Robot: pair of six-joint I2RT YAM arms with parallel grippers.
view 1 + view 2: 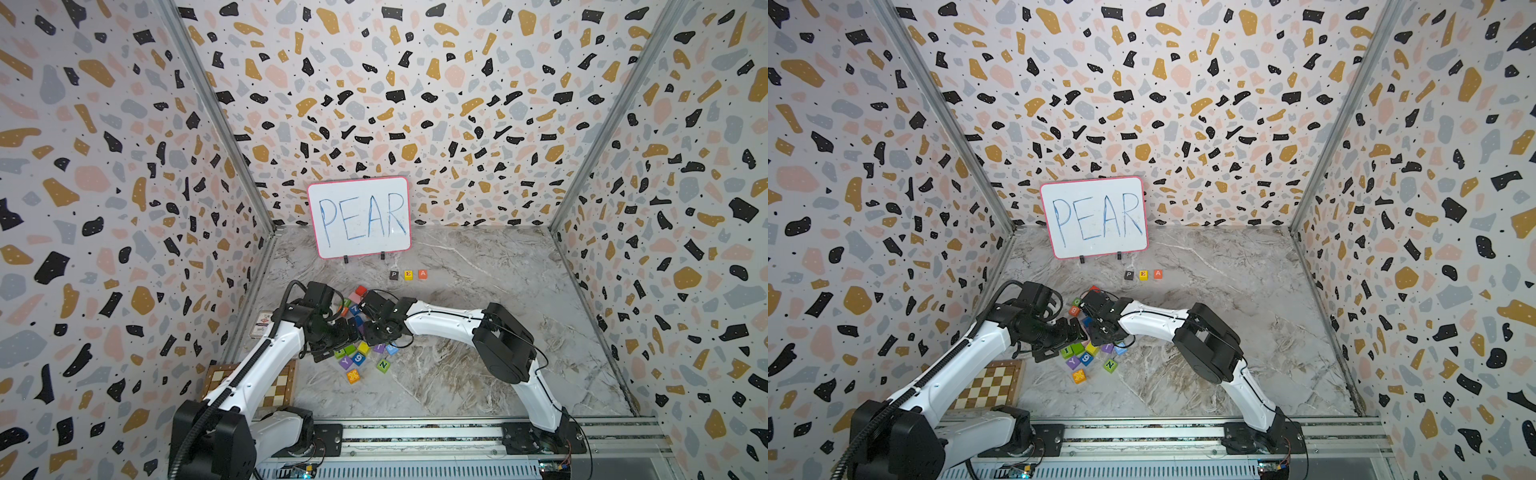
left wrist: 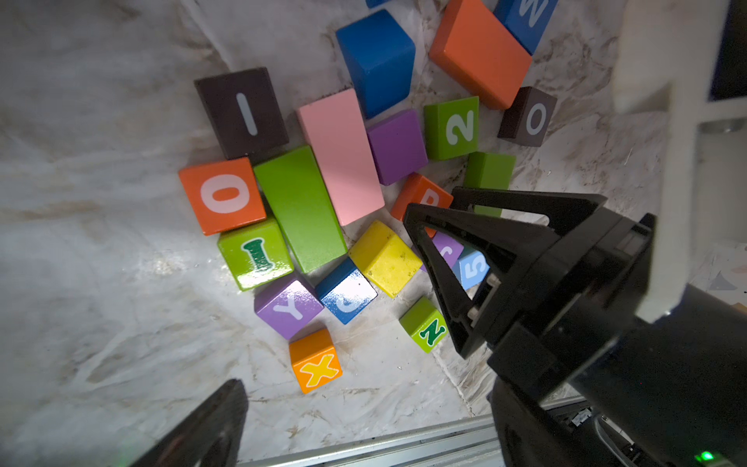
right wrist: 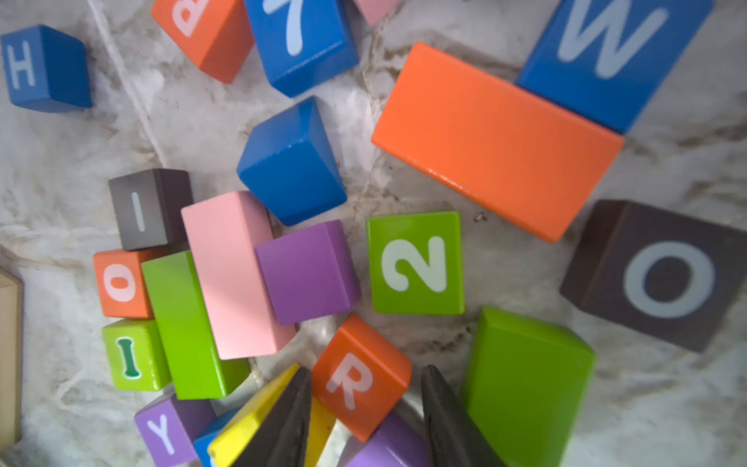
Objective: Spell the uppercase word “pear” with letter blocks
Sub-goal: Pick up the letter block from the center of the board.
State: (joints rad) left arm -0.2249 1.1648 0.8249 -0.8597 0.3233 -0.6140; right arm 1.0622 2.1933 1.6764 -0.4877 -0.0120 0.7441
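Observation:
Three letter blocks stand in a row in front of the whiteboard in both top views: black P (image 1: 394, 274), yellow E (image 1: 408, 274) and orange A (image 1: 422, 274). The orange-red R block (image 3: 361, 378) lies in the pile of blocks, tilted against a yellow cube (image 3: 250, 424). My right gripper (image 3: 368, 368) is down over the pile, its jaws on either side of the R. One finger touches the R's edge and a small gap shows at the other. My left gripper (image 2: 364, 404) hovers wide open beside the pile, holding nothing. Both of its fingers (image 2: 210, 424) show.
Around the R lie a plain green block (image 3: 525, 388), a green 2 (image 3: 416, 263), a purple cube (image 3: 307, 271), a pink block (image 3: 234, 275) and a long orange block (image 3: 497, 141). A chessboard (image 1: 278, 386) and a small box (image 1: 262, 324) sit by the left wall. The whiteboard (image 1: 359, 216) reads PEAR.

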